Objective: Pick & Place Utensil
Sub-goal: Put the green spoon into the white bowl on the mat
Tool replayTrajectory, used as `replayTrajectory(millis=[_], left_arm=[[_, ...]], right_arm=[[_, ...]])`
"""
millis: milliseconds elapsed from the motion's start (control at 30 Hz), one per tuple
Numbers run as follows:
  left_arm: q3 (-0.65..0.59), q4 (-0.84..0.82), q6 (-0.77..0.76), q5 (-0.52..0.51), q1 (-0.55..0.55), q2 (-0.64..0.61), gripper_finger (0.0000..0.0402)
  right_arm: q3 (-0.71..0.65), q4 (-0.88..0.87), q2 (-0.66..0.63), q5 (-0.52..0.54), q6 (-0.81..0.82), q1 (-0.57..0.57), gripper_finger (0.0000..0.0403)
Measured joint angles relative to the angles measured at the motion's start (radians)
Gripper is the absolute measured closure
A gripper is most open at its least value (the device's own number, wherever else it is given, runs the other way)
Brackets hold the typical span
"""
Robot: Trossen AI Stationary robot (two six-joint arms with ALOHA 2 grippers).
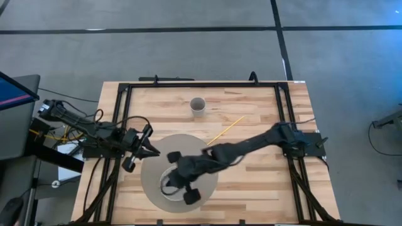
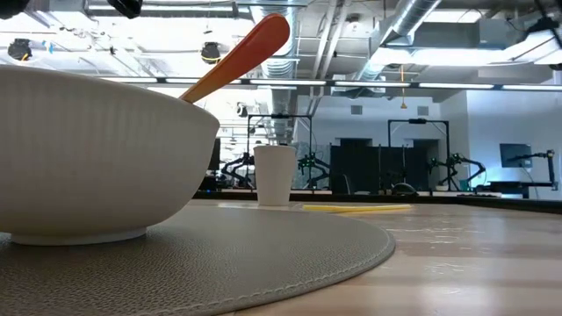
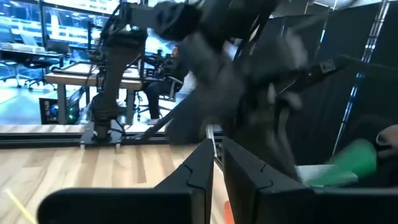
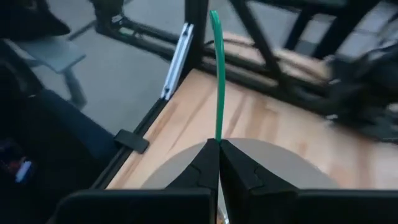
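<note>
Reaching over the bowl (image 2: 88, 158) on the round mat (image 1: 210, 188), our right pincer (image 4: 218, 144) is clenched on a green utensil (image 4: 217, 74), its long axis running straight out past the fingertips.

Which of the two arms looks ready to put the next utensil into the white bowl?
The right: its claw is shut on a thin green utensil above the round grey mat. The left claw waits at the mat's edge.
</note>
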Motion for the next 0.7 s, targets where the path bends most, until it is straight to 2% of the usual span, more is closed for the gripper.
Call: replayTrajectory(millis=[67,167,467,700], left_arm=[[0.000,-0.001,0.000,-0.001,-0.012,-0.003,0.0367],[0.000,0.001,0.001,0.001,-0.033,-0.024,0.0367],[-0.001,-0.006,0.045,-0.001,-0.065,-0.070,0.0367],[-0.001,-0.017,0.045,-0.003,-0.065,-0.068,0.0367]], right_arm=[[-0.002,0.049,0.045,-0.074,0.001,-0.024,0.0403],[-0.002,0.088,0.088,-0.123,-0.003,-0.048,0.0403],[-0.002,0.036,0.160,-0.141,-0.012,-0.090,0.0403],[-0.002,-0.036,0.192,-0.156,0.054,-0.107,0.0403]])
